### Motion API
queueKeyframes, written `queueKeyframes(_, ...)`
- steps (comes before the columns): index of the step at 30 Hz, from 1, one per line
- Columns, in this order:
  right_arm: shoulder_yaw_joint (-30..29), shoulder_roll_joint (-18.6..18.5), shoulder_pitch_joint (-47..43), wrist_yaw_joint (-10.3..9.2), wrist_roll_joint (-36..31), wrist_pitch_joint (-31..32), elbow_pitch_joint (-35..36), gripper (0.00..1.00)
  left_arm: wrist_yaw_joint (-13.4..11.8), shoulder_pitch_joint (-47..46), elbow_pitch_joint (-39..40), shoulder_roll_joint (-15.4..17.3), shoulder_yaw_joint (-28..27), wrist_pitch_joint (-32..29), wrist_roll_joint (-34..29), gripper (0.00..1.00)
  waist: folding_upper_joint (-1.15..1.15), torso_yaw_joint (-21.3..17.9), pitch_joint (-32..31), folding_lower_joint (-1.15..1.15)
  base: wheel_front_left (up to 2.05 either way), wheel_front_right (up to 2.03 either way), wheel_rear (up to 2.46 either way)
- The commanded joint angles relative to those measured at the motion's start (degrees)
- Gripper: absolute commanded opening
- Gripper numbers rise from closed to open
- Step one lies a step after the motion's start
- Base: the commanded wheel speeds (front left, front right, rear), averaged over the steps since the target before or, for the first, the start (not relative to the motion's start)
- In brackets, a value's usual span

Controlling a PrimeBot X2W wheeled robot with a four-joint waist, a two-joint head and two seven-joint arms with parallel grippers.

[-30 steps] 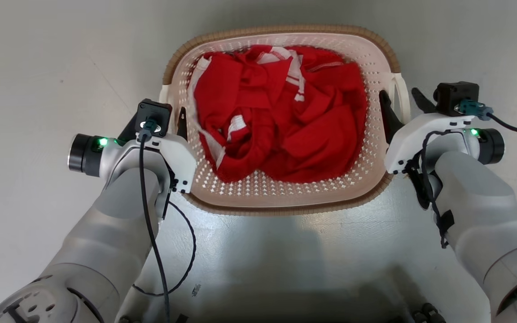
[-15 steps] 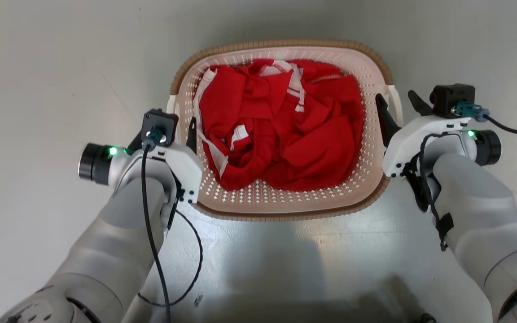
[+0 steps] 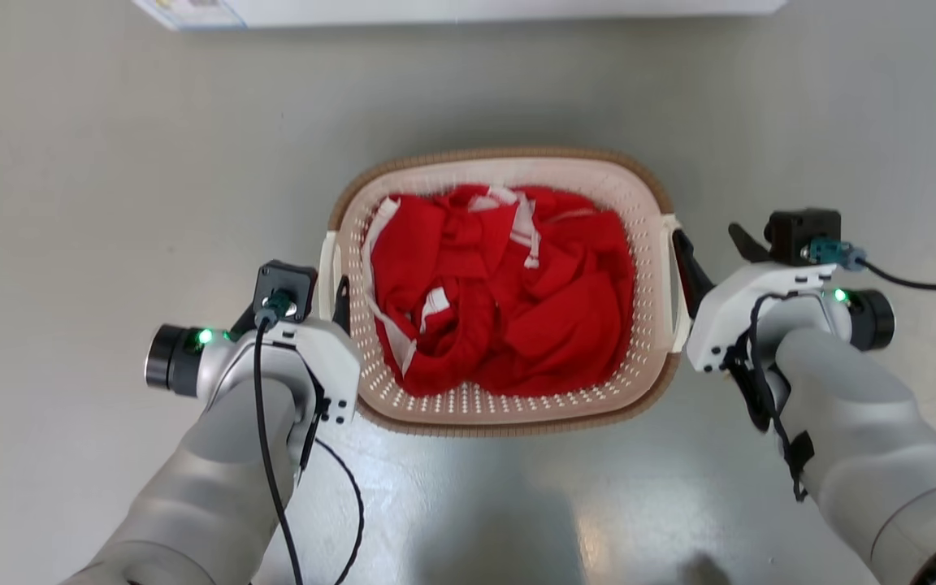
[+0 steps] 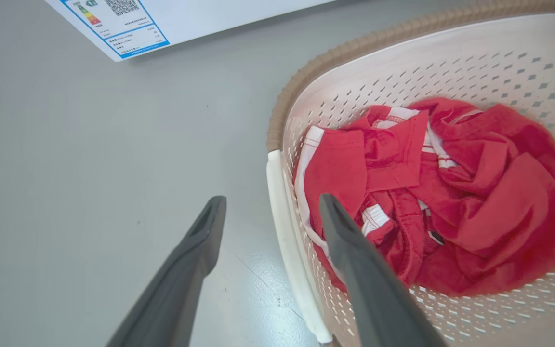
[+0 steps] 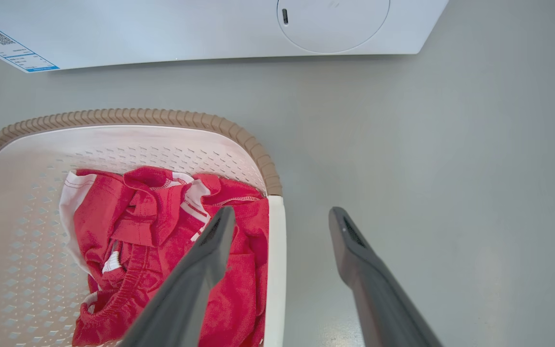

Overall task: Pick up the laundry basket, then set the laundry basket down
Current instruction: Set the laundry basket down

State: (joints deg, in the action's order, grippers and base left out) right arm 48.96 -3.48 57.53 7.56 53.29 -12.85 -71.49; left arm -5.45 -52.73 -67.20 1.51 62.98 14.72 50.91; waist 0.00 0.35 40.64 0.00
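Cream plastic with a brown rim (image 3: 509, 153), the laundry basket (image 3: 509, 410) stands on the grey floor (image 3: 110, 203) before us, red clothes (image 3: 500, 309) inside. Its long axis seems to run left to right, handle to handle, and it lies between our arms (image 3: 858, 406), equally near to both. The left end effector (image 4: 272, 200) is spread wide above the left handle (image 4: 284, 231), which shows in its gap; the right end effector (image 5: 282, 212) hangs over the right handle (image 5: 275, 270) in the same way. Neither holds anything. Compared with one second ago, the basket looks smaller while our arms look unchanged, and a washing machine (image 5: 162, 29) edge now shows at the top: we judge that our body and camera rose, not that the basket moved.
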Motion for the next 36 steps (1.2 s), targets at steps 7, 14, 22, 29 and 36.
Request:
queueKeyframes(7, 1.96, 0.60, -5.97, -0.08, 2.47, -0.46, -0.08, 1.00, 0.45, 4.38, -0.48, 1.37, -2.60, 0.28, 0.99, 1.00, 0.00, -0.30, -7.81, 0.00, 0.00, 0.00, 0.00)
queueKeyframes(14, 2.32, 0.60, -8.17, -0.08, 4.25, -0.79, -0.35, 1.00, 0.58, 7.27, -0.15, 1.37, -4.62, 0.28, 0.54, 1.00, 0.00, -0.39, -13.05, 0.00, 0.00, 0.00, 0.00)
queueKeyframes(22, 3.72, 0.60, -11.99, -0.08, 5.77, -1.21, -0.39, 1.00, 0.86, 12.57, 1.49, 2.25, -8.97, 0.28, -1.43, 1.00, 0.00, -0.95, -20.72, 0.00, 0.00, 0.00, 0.00)
queueKeyframes(29, 4.94, 0.60, -14.79, -0.08, 6.35, -1.75, 0.08, 1.00, 0.62, 16.78, 4.39, 3.42, -13.53, 0.28, -4.05, 1.00, 0.00, -1.55, -26.65, 0.00, 0.00, 0.00, 0.00)
queueKeyframes(36, 2.24, 0.60, -14.12, -0.08, 3.49, -2.12, 1.74, 1.00, -1.44, 20.90, 13.29, 5.75, -21.05, 0.28, -10.22, 1.00, 0.00, -1.62, -30.37, 0.00, 0.00, 0.00, 0.00)
